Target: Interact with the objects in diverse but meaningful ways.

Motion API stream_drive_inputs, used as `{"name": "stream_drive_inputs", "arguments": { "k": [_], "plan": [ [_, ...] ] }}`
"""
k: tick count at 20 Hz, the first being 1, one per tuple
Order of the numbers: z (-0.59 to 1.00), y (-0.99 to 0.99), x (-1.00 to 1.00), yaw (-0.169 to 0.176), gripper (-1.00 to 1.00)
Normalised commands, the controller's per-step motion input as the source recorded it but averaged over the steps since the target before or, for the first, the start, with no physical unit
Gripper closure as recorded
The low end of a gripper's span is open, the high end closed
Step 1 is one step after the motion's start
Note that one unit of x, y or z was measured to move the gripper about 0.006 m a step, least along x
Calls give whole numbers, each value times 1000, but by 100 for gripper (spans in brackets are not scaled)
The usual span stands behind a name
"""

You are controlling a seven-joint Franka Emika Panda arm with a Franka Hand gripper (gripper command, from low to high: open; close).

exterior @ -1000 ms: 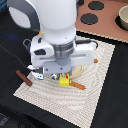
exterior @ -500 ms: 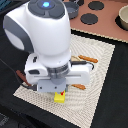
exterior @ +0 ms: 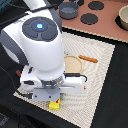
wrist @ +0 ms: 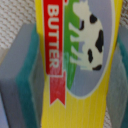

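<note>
In the wrist view a yellow flat packet (wrist: pixel 75 65), printed "BUTTER" with a cow, fills the gap between my two grey fingers with teal pads (wrist: pixel 27 75), which press its sides. In the exterior view my gripper (exterior: pixel 54 100) hangs low over the front edge of the beige mat (exterior: pixel 100 75), and the packet's yellow end (exterior: pixel 54 104) shows just under it. A grey-blue pot (exterior: pixel 68 9) stands on the brown toy stove at the back. A brown-orange stick (exterior: pixel 89 59) lies on the mat beside a round tan disc (exterior: pixel 75 64).
The toy stove (exterior: pixel 107 22) carries black burner discs (exterior: pixel 90 19) and a pale bowl (exterior: pixel 123 17) at the exterior view's right. My bulky white arm (exterior: pixel 40 45) hides much of the mat's left half. Dark table surface surrounds the mat.
My arm has moved toward the mat's front edge and lower, and the yellow packet has travelled with the gripper.
</note>
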Motion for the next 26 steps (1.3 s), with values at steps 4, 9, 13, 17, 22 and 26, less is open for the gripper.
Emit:
{"name": "stream_drive_inputs", "arguments": {
  "k": [4, 9, 13, 17, 22, 26],
  "plan": [
    [761, 20, 81, -26, -100],
    [787, 53, 8, -26, -100],
    [599, 262, -210, 0, -100],
    [134, 429, -719, 0, -100],
    [5, 424, -879, 1, -100],
    [0, 536, -852, 3, -100]
  ]
}}
